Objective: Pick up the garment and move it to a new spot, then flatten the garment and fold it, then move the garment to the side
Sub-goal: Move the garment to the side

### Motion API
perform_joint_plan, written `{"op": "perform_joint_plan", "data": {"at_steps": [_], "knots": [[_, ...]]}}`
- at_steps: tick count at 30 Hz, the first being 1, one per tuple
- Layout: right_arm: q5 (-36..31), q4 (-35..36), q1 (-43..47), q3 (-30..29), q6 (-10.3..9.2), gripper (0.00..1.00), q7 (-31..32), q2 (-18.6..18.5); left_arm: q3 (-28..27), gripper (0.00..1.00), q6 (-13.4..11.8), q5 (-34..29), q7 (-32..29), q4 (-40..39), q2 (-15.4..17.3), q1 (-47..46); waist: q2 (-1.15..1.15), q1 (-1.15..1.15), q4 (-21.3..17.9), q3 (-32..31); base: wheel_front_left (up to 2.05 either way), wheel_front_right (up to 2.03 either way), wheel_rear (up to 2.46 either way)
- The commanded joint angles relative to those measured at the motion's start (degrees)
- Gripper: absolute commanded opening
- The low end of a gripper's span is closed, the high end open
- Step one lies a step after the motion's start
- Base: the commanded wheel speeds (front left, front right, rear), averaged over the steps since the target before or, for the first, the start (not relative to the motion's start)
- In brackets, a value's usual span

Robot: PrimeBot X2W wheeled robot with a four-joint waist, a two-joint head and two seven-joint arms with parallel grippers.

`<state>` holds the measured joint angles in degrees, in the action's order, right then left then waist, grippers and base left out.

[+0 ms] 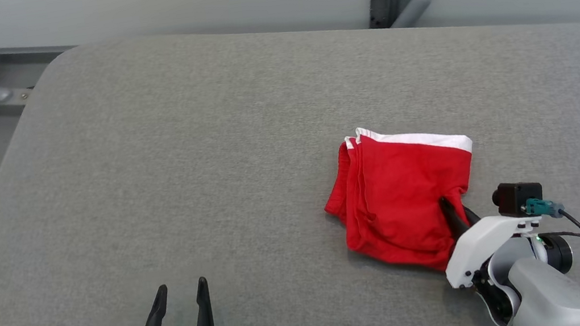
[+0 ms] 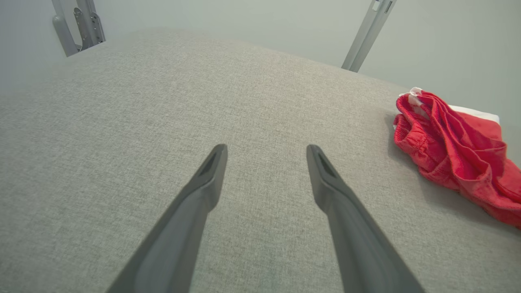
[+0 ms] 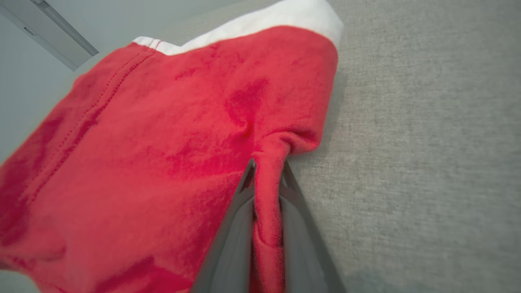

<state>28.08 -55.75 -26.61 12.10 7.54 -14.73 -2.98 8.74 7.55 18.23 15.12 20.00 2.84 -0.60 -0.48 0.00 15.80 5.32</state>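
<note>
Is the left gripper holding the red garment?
No, the left gripper stands open over the bare grey table, apart from the red garment, which the right gripper pinches.

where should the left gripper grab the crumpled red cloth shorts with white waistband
Probably the red shorts' bunched left edge, coming low from the robot's left: stacked folds rise off the grey table, facing the open left gripper; the right gripper holds the near right corner.
</note>
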Motion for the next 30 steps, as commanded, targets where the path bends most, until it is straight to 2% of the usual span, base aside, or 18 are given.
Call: {"op": "perform_joint_plan", "data": {"at_steps": [1,14,15,18,22,26,30], "knots": [[0.4,0.5,1.1,0.4,-0.11,0.0,-0.5,-0.4,0.0,1.0,-0.1,-0.1,0.0,-0.3,0.1,-0.1,0.48,0.0,-8.9,-2.7,0.0,0.0,0.0],[-0.1,5.8,3.7,3.4,-0.09,0.0,-0.5,-1.0,0.3,1.0,-0.1,1.4,0.0,-0.2,0.1,-2.4,0.48,0.0,-33.6,-3.0,0.0,0.0,0.0],[-0.1,5.8,3.7,3.4,-0.09,0.0,-0.5,-1.0,0.3,1.0,-0.1,1.4,0.0,-0.2,0.1,-2.4,0.48,0.0,-33.6,-3.0,0.0,0.0,0.0],[0.0,6.5,4.0,4.8,-0.08,0.0,-0.5,-0.9,0.8,1.0,-0.1,1.1,0.0,0.1,0.1,-2.8,0.48,0.0,-37.9,-2.7,0.0,0.0,0.0],[0.7,7.1,4.2,6.3,-0.08,0.0,-0.5,-0.7,1.5,1.0,-0.1,0.4,0.0,0.1,0.2,-3.9,0.48,0.0,-41.3,-2.0,0.0,0.0,0.0],[1.3,7.5,4.3,7.3,-0.08,0.0,-0.5,-0.7,1.5,1.0,-0.1,-0.1,0.0,0.1,0.2,-4.1,0.48,0.0,-43.2,-1.1,0.0,0.0,0.0],[0.4,8.8,2.9,8.0,-0.08,0.0,-0.5,-1.0,1.7,1.0,-0.1,-0.7,0.0,0.3,0.2,-4.7,0.48,0.0,-43.5,0.0,0.0,0.0,0.0]]}}
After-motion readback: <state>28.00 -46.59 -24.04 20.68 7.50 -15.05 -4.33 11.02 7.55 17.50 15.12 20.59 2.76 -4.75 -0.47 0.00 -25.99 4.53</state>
